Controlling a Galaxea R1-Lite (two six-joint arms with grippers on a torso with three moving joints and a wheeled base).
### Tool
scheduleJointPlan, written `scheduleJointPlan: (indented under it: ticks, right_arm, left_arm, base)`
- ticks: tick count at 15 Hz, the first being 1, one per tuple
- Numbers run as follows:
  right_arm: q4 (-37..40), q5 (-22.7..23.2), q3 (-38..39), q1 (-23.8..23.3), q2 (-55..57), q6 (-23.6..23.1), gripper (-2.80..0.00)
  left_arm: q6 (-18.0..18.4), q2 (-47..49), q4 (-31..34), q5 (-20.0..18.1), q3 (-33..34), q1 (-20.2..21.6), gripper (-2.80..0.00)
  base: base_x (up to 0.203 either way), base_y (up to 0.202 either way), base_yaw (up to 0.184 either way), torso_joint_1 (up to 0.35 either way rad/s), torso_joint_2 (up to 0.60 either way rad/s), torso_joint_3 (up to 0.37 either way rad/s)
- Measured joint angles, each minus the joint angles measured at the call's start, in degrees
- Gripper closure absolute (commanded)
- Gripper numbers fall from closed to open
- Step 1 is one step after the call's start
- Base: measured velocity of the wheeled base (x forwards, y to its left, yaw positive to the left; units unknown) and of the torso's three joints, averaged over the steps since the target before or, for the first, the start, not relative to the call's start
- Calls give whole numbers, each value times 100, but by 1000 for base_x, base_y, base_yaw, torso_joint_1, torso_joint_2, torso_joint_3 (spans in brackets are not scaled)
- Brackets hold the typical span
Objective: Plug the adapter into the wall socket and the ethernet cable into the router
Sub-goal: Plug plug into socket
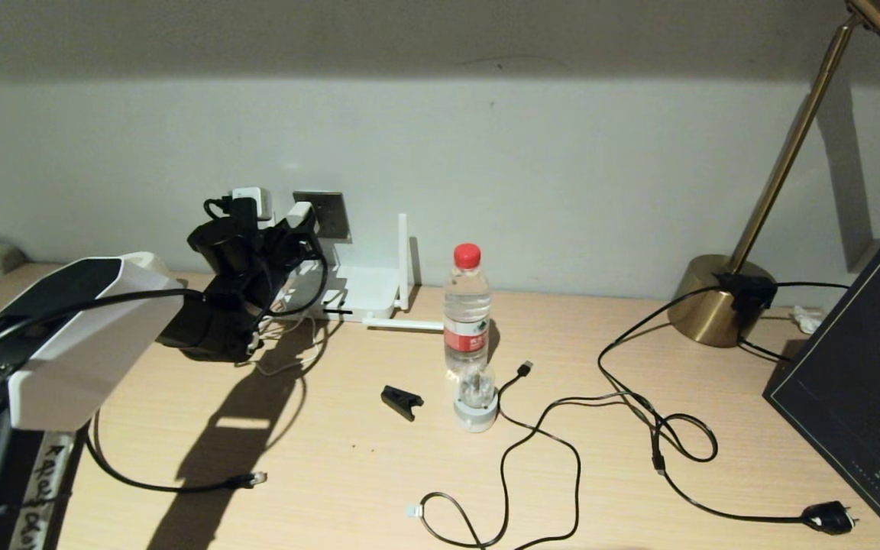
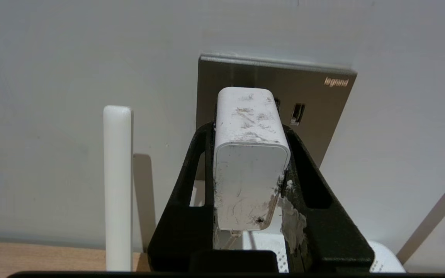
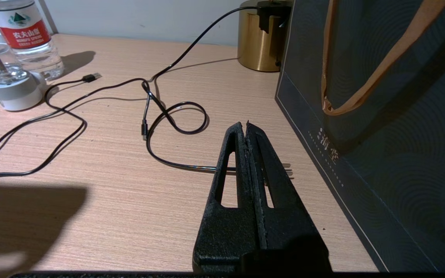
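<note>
Desk of pale wood carries the work, set against a plain wall. At its right edge stand a dark paper bag and a brass lamp base; neither is involved. The router, white and flat, lies at the foot of the wall, one antenna upright beside the working arm. Above it sits the wall socket, a grey plate.

Step in hand: seating the power supply. The left gripper is raised at the plate, its fingers clamped on the flanks of the adapter, which is held with its far face at the plate. Whether the pins are partly in cannot be told; the body hides them. The next move, in my judgement, calls for a straight, square push toward the wall, then release.

The right gripper rests idle near the bag, fingers pressed together on nothing, above a black lamp cord.

The ethernet cable lies untouched on the front left of the desk, its clear plug well apart from the router. That second step remains outstanding.
</note>
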Motion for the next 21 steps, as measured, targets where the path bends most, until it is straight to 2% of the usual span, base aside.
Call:
scheduleJointPlan:
  ticks: [11,21]
  right_arm:
    - [-2,-2,0,0,0,1,0]
    - [0,0,0,2,0,0,0]
  left_arm:
    - [-23,109,-2,42,-175,-72,0]
    - [-17,136,-49,61,-10,-169,0]
  base:
    - [0,0,0,0,0,0]
    - [0,0,0,0,0,0]
